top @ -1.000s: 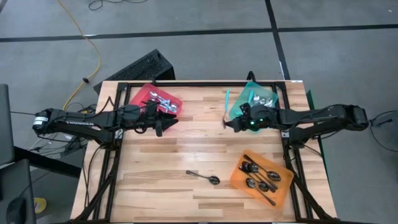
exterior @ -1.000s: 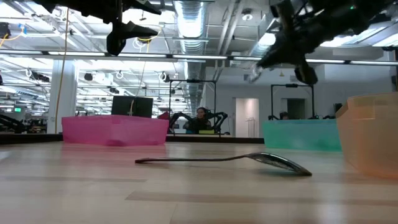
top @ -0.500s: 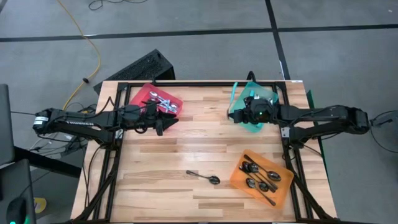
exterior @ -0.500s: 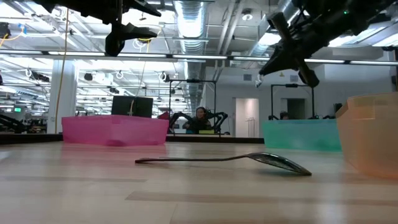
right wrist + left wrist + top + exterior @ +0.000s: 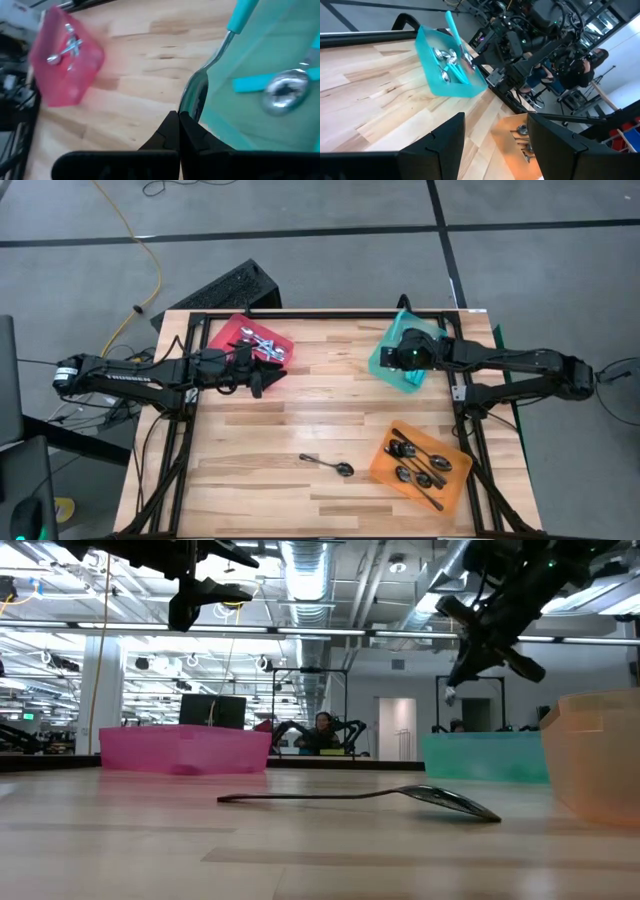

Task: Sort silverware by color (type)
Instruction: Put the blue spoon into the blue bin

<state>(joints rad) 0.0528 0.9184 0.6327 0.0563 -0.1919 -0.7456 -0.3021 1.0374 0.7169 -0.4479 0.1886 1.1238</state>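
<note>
At upper right, the right gripper pinches a teal-handled spoon over the teal tray. The left gripper hangs open beside the red tray, upper left.

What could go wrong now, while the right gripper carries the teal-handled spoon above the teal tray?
1. The right gripper pinches the teal-handled spoon only at its bowl; the long handle could swing or slip free.
2. The spoon hangs near the teal tray rim, so it might land on the table.
3. A dropped spoon could jolt spoons already inside.
</note>
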